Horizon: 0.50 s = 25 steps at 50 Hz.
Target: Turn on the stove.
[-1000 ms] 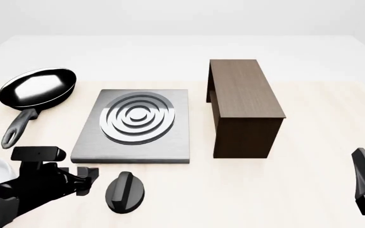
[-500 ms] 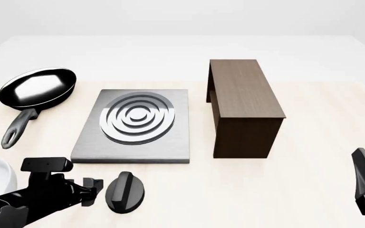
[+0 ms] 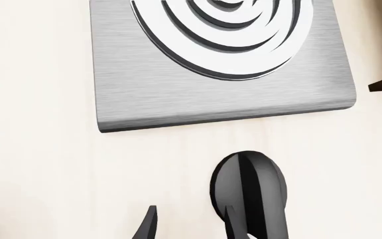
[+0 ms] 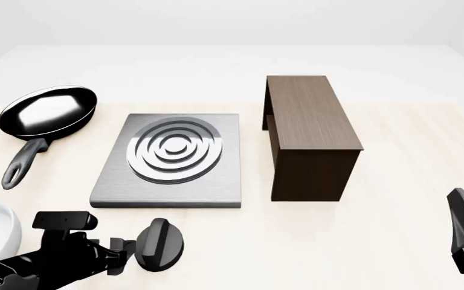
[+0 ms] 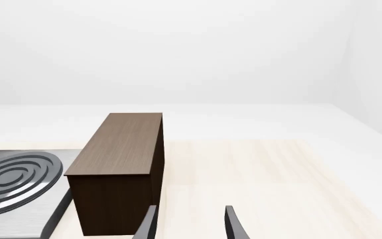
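The stove (image 4: 170, 160) lay flat on the pale worktop (image 4: 393, 241), left of center in the front view, with its black knob (image 4: 160, 243) just below the slab's lower edge. The left gripper (image 4: 123, 257) sat at the lower left, its jaws open, one finger (image 3: 254, 226) right against the knob and the other finger (image 3: 147, 226) off to the side. The right gripper (image 5: 189, 224) hung at the lower right edge, jaws parted on nothing. A frying pan (image 4: 46, 115) rested at the upper left, a brown cabinet (image 4: 309, 133) right of the stove.
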Available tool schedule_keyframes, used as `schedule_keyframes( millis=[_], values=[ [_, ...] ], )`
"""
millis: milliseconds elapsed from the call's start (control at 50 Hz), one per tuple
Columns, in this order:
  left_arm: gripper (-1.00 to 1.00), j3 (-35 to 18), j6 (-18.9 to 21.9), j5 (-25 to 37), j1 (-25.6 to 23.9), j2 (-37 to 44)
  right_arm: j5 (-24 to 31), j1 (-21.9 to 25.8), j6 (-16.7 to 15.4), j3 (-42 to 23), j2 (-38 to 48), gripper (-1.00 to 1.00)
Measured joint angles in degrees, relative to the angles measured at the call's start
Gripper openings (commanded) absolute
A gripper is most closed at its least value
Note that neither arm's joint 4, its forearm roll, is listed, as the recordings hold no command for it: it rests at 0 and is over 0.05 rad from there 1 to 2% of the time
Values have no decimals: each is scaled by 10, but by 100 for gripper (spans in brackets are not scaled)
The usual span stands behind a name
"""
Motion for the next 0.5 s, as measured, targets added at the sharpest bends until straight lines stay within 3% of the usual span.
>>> schedule_keyframes(
  millis=[400,500],
  values=[
    [100,5,-45,-25,-58,33,0,0,0,0,0,100],
    [100,6,-34,-33,-70,36,0,0,0,0,0,100]
  ],
)
